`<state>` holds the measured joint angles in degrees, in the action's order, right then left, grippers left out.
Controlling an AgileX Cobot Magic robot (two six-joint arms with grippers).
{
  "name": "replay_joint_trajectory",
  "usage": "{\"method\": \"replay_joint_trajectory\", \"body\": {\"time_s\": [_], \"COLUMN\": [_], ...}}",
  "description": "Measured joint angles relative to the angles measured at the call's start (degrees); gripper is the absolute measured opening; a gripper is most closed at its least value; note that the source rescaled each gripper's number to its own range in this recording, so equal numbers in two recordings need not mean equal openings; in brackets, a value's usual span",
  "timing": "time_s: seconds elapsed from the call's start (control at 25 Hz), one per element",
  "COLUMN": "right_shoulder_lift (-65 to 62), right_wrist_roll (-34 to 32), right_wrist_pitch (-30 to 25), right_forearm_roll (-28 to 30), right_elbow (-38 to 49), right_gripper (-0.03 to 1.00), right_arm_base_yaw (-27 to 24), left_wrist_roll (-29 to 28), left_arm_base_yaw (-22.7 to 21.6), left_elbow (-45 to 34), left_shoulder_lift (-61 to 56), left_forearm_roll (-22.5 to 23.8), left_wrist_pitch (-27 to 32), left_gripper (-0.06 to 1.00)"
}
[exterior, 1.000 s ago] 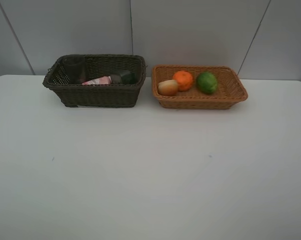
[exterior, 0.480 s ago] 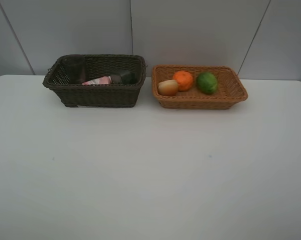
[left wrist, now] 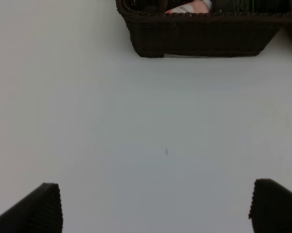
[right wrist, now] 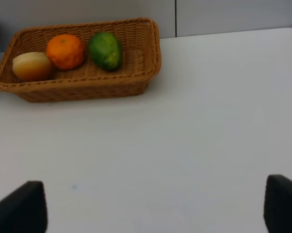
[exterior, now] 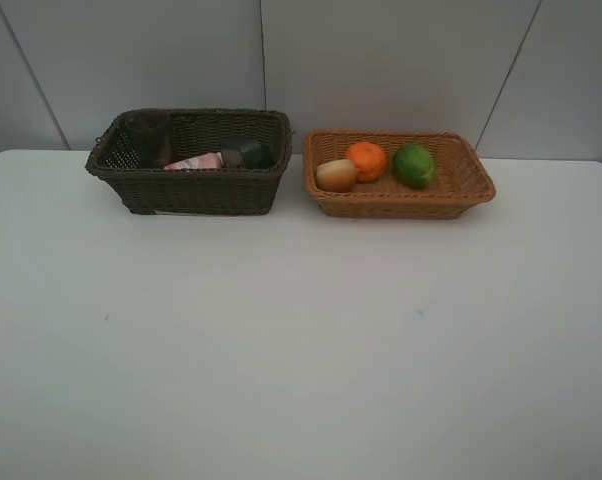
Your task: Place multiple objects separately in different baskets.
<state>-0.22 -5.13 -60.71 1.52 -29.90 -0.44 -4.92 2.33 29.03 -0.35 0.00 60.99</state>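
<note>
The dark brown basket [exterior: 191, 190] stands at the back left and holds a pink bottle [exterior: 196, 161], a dark pump bottle [exterior: 253, 154] and a translucent purple cup [exterior: 149, 138]. The light tan basket [exterior: 401, 200] beside it holds a bun [exterior: 336, 175], an orange [exterior: 366, 160] and a green fruit [exterior: 414, 165]. Neither arm shows in the exterior view. In the left wrist view my left gripper [left wrist: 155, 206] is open over bare table, well short of the dark basket [left wrist: 204, 36]. My right gripper [right wrist: 155, 204] is open too, short of the tan basket [right wrist: 83, 87].
The white table [exterior: 301, 340] spreads wide in front of both baskets. A grey panelled wall [exterior: 381, 60] rises right behind them.
</note>
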Motion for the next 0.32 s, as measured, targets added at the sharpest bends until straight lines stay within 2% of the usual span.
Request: {"method": "replay_joint_trajectory", "body": {"time_s": [0.32], "right_shoulder_lift": [0.00], "right_wrist_roll": [0.00], "right_wrist_pitch": [0.00], "right_forearm_roll": [0.00], "right_elbow": [0.00], "right_gripper": [0.96], "right_arm_base_yaw": [0.00], "left_wrist_roll": [0.00], "left_arm_base_yaw": [0.00], "left_elbow": [0.00], "left_shoulder_lift": [0.00], "left_forearm_roll": [0.00], "left_wrist_pitch": [0.00], "left_gripper": [1.00]}}
